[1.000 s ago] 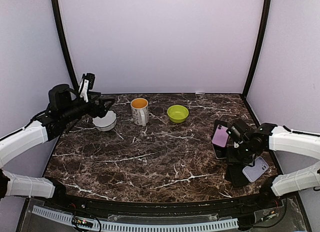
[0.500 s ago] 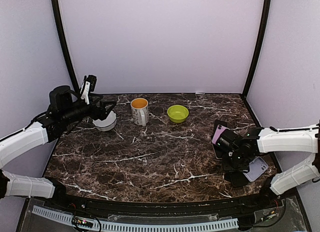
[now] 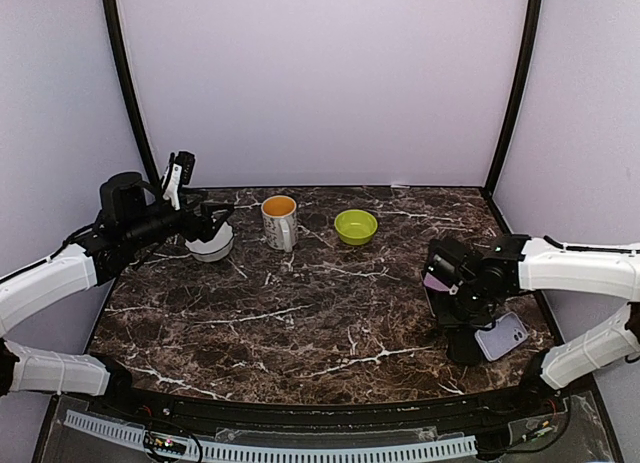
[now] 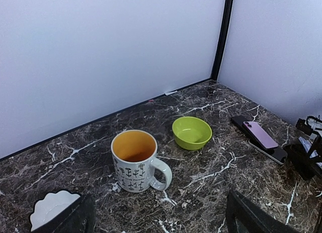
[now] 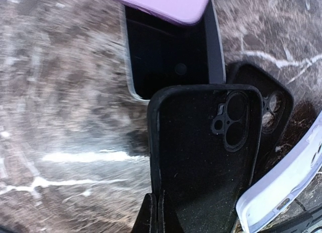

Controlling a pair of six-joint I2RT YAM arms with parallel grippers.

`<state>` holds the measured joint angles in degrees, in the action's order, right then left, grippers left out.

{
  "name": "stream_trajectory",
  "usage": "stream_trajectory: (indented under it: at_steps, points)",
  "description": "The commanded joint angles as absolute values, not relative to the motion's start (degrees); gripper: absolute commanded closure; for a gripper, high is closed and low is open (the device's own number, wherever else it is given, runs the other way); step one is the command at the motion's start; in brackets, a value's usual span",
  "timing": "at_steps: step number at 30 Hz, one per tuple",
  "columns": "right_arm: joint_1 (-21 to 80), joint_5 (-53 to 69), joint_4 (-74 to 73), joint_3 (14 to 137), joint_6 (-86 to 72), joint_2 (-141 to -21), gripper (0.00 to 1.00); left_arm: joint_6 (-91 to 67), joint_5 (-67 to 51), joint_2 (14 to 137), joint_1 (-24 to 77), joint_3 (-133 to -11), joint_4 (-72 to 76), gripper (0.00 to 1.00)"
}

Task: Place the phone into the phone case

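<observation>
A black phone case (image 5: pixel 201 152) with a twin camera cutout fills the right wrist view. My right gripper (image 5: pixel 157 213) is shut on its left rim, at the table's right side (image 3: pixel 462 318). Beyond the case, a lilac phone (image 5: pixel 161 4) lies across a dark phone (image 5: pixel 166 57) that is flat on the marble. A second black case (image 5: pixel 274 112) sits under the held one, and a pale lilac case (image 5: pixel 282 187) lies to its right. My left gripper (image 4: pixel 161 223) hangs open and empty above the back left of the table, near the mug.
An orange-lined white mug (image 4: pixel 135 161), a green bowl (image 4: pixel 191 132) and a white scalloped bowl (image 4: pixel 50 209) stand along the back. The booth's right wall runs close to the phones (image 3: pixel 436 280). The lilac case (image 3: pixel 500 335) lies near the front right edge.
My right gripper has closed onto the black case's rim while the arm swung a little higher and to the left. The lilac case has shifted a little. The left arm has barely moved.
</observation>
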<state>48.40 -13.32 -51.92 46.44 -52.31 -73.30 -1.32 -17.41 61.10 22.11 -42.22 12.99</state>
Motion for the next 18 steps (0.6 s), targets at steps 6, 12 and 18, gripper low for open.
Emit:
stream_trajectory:
  at_steps: [6, 12, 18]
  points:
    - [49.4, -10.4, -40.1, 53.1, -49.0, -67.8, 1.0, -1.3, -18.8, 60.7, 22.8, -41.3, 13.4, 0.08]
    - [52.3, -11.6, -28.4, 55.5, -51.8, -74.9, 1.0, -1.0, -18.4, 61.5, 23.1, -41.2, 13.3, 0.08]
    - [59.1, -17.9, -36.2, 66.5, -54.4, -92.3, 1.0, -0.5, -17.7, 61.9, 23.2, -41.1, 13.1, 0.08]
